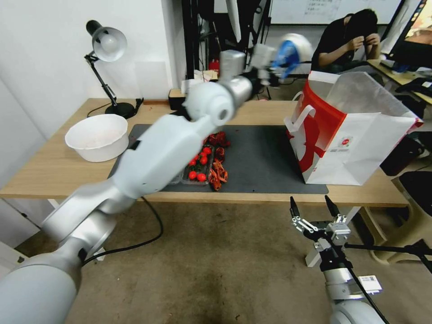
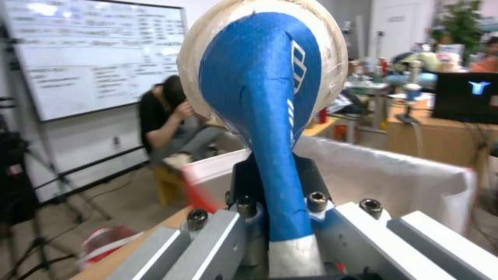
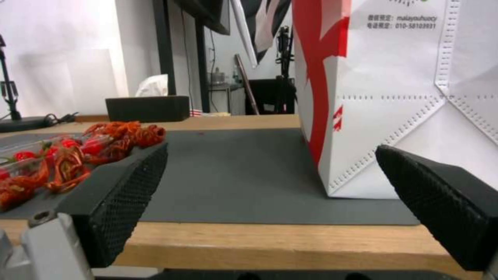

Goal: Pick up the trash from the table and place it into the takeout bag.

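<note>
Left pincer [image 1: 275, 63] squeezing blue-and-white paper cup [image 1: 292, 53]

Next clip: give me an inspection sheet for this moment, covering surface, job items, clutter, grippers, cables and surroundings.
Surface: light-wood table bearing a dark grey mat.
Job's things: blue-and-white paper cup, squashed, held in the air beside the takeout bag's mouth; takeout bag upright at the mat's right end, mouth open.
Clutter: white bowl left of the mat; clear tray of cherry tomatoes and red shell scraps on the mat.
Grippers: left gripper shut on the cup, raised over the table's far side; right gripper open, low in front of the table's near edge.
Cables: black cable hanging in a loop from the left arm.
Surroundings: desk lamp at the back left; whiteboard behind.
</note>
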You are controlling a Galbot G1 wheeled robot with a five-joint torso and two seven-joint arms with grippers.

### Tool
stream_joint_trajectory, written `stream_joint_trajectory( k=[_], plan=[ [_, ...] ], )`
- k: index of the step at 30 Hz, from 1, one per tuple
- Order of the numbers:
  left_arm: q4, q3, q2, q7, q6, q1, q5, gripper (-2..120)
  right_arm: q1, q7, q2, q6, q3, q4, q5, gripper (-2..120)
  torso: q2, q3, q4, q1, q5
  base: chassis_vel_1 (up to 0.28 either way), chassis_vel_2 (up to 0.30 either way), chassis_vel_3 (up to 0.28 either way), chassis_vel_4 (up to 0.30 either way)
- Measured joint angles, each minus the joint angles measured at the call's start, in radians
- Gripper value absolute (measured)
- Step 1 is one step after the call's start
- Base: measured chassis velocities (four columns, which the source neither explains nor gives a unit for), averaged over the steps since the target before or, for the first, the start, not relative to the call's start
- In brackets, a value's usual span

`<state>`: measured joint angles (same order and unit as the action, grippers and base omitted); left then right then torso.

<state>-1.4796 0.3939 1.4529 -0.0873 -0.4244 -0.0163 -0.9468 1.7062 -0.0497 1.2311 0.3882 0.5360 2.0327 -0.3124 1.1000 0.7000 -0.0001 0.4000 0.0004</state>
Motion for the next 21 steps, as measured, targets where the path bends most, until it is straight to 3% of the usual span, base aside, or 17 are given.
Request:
stream_joint_trajectory(
  k=[6,12,21],
  plan=[
    [0.146,0.065,0.136,0.021,0.018,-0.05,0.029,0,0.007,0.0,0.004,0.014,0.004,-0.006,0.0,100,0.0,0.0,-0.0001,0.0,-0.0001,0.0,0.0,0.0,0.0],
    [0.198,0.103,0.162,0.045,0.036,-0.07,0.042,1,0.014,0.0,0.005,0.022,0.012,-0.006,-0.001,100,0.0,0.0,0.0002,0.0,-0.0003,0.0,0.0,0.0,0.0],
    [0.21,0.141,0.149,0.062,0.037,-0.06,0.066,34,0.009,0.0,0.005,0.027,0.009,-0.009,-0.002,100,0.0,0.0,0.0002,0.0,-0.0004,0.0,0.0,0.0,0.0]
  ],
)
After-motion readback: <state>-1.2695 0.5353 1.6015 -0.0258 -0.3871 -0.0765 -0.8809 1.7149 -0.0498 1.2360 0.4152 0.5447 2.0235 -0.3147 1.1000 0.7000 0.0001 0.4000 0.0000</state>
